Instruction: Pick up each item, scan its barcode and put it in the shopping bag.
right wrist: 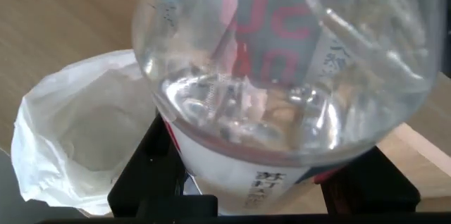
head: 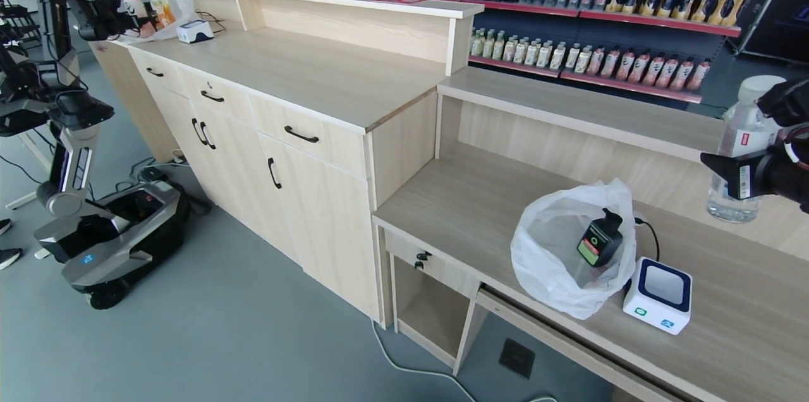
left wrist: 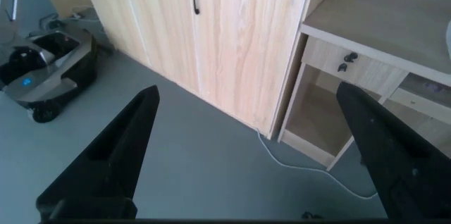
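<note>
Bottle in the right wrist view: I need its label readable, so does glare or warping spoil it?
Right wrist view: bright highlights streak the bottle, and its clear plastic warps the red print behind it. Head view: the bottle is evenly lit, without strong glare.

Bag [head: 548, 266] mouth wide open from above (scanner box [head: 657, 293] just beside, R)

Left gripper [left wrist: 239, 155]: fingers [left wrist: 106, 160] spread wide apart, nothing between them; held above the floor, pointing nearly level.
Right arm [head: 790, 165]: comes in from the right side of the head view, wrist roughly level above the tabletop [head: 727, 320].
Right gripper [head: 736, 176]: black fingers [right wrist: 141, 175] closed on either side of a clear bottle [head: 746, 130], gripped at its label band; bottle about upright, cap uppermost.
</note>
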